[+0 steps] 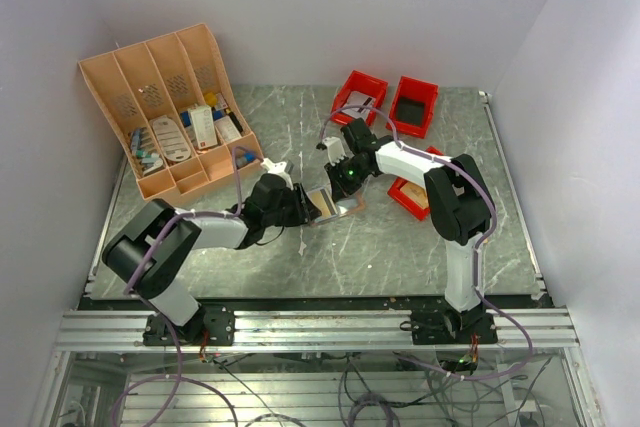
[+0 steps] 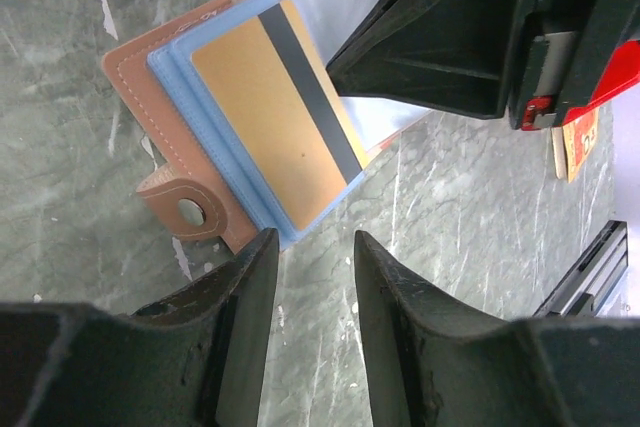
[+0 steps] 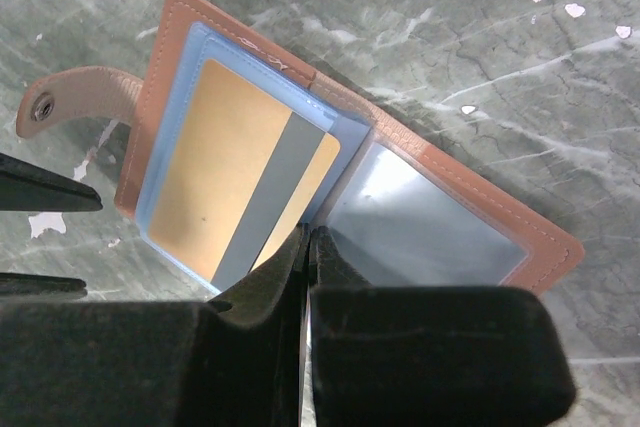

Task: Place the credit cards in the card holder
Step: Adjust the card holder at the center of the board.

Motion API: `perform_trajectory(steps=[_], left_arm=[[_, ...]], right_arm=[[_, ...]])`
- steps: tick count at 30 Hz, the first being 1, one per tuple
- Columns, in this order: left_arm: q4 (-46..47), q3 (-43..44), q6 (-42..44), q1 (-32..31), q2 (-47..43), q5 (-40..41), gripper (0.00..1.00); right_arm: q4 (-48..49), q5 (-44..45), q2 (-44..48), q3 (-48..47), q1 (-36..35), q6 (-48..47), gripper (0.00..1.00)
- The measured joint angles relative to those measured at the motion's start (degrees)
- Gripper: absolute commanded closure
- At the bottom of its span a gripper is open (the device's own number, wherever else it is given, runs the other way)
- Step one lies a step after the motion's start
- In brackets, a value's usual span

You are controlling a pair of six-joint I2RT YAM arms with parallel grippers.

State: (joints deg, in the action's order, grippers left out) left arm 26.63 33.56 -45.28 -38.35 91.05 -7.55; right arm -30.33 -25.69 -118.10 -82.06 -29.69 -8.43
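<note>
The grey marbled table [image 1: 400,247] carries the card holder [image 1: 328,204], lying open at the centre of the overhead frame. It is tan leather with stitched edges, a blue sleeve and a clear pocket. A gold card [image 3: 220,177] with a grey stripe sits in the sleeve. The snap tab [image 3: 60,107] juts out at upper left. I can read no writing. My left pincer [image 2: 315,247] is spread and empty at the holder's left end. My right pincer [image 3: 305,237] is pressed together at the card's lower edge.

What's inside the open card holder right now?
One gold card with a dark stripe lies on the blue sleeve in the card holder; the clear sleeve beside it looks empty. The shut right gripper covers the card's near corner, and anything beneath the blue sleeve is hidden.
</note>
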Motion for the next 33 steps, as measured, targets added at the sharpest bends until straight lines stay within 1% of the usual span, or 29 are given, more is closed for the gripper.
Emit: perform_trajectory(steps=[7,16,26,33], left_arm=[[-1.0,0.8,-0.2,0.0,3.5,0.3,0.54],[-2.5,1.7,-0.2,0.0,4.0,1.0,0.55],[-2.4,2.1,-0.2,0.0,4.4,1.0,0.55],[-1.2,2.4,-0.3,0.0,5.4,0.9,0.55]], right_arm=[[-0.2,0.8,0.4,0.0,0.0,-0.4,1.00],[-0.4,2.1,3.7,0.0,0.0,-1.1,1.00],[-1.2,2.2,3.6,0.0,-0.2,-1.5,1.00],[-1.3,2.4,0.8,-0.3,-3.2,-1.8,1.00]])
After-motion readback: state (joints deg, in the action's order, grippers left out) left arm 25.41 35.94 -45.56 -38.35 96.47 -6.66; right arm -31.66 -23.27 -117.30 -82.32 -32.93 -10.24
